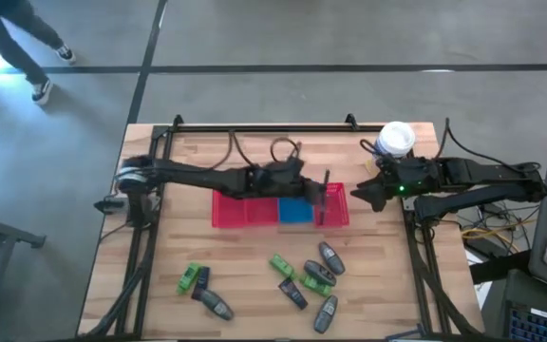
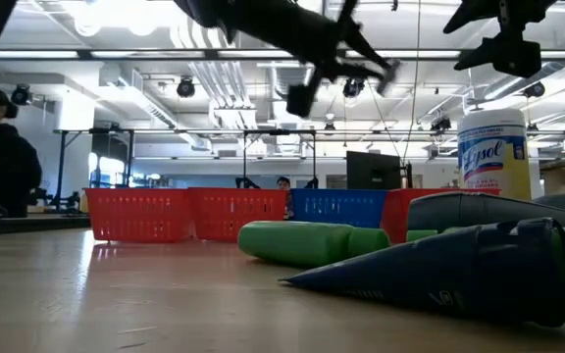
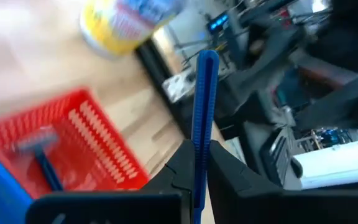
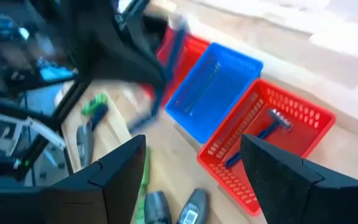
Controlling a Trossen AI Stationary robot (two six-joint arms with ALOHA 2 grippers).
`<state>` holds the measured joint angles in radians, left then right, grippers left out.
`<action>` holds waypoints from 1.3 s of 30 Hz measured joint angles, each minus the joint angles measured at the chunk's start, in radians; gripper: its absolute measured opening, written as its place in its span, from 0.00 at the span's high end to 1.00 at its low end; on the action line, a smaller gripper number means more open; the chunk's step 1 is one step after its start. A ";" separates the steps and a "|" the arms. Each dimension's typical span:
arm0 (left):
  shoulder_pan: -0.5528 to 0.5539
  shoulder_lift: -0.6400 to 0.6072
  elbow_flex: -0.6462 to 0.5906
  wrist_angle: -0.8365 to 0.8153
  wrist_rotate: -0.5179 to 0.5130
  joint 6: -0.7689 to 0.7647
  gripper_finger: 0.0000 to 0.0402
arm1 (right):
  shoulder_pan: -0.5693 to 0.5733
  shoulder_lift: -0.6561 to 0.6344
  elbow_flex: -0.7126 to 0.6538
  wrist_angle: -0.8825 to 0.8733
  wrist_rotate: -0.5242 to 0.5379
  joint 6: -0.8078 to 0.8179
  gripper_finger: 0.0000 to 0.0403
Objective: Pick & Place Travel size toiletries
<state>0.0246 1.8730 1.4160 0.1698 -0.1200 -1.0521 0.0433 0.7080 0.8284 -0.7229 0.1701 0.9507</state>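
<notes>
My left gripper (image 1: 313, 193) reaches in from the table's left and is shut on a thin blue razor (image 3: 205, 93), above the right red basket (image 1: 335, 217). A second razor (image 3: 39, 155) lies on that basket's floor and also shows in the right wrist view (image 4: 272, 124). My right gripper (image 1: 361, 195) hangs open and empty just right of the baskets. Green tubes (image 1: 193, 277), grey oval bottles (image 1: 330, 256) and small dark tubes (image 1: 292, 294) lie loose on the near half of the table. My left gripper pinches the razor's blue handle (image 3: 199, 142) between its two fingers. A long stretch of the handle sticks out past the fingertips. The razor is lifted clear, above the right red basket. The part behind the fingers is hidden by the gripper.
Three red baskets (image 1: 228, 211) and a blue basket (image 1: 294, 211) stand in a row with the right red one at mid-table. A large white canister (image 1: 396, 140) stands at the far right, close to my right arm. A person walks on the floor beyond the far left corner.
</notes>
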 joint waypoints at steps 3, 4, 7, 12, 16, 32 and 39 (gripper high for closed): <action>-0.004 0.083 0.022 0.004 -0.010 -0.067 0.95 | 0.000 -0.018 0.000 0.002 0.025 0.000 0.35; -0.004 0.111 0.030 0.016 -0.013 -0.089 0.95 | 0.000 -0.025 0.000 0.003 0.034 0.000 0.34; 0.000 0.185 0.073 0.037 -0.035 -0.128 0.95 | 0.000 -0.036 0.000 0.003 0.043 0.000 0.33; 0.000 0.277 0.175 0.012 -0.066 -0.140 0.95 | 0.000 -0.040 0.000 0.003 0.043 0.000 0.31; 0.000 0.316 0.248 -0.097 -0.104 -0.103 0.94 | 0.000 -0.039 0.000 0.000 0.043 0.000 0.30; 0.000 0.338 0.290 -0.217 -0.108 -0.114 0.69 | 0.000 -0.039 0.000 -0.031 0.043 -0.024 0.24; -0.012 0.308 0.351 -0.218 0.001 0.077 0.65 | 0.000 -0.040 0.000 -0.074 0.042 -0.013 0.22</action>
<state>0.0125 2.1809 1.7671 -0.0480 -0.1194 -0.9747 0.0433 0.6678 0.8284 -0.7969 0.2119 0.9380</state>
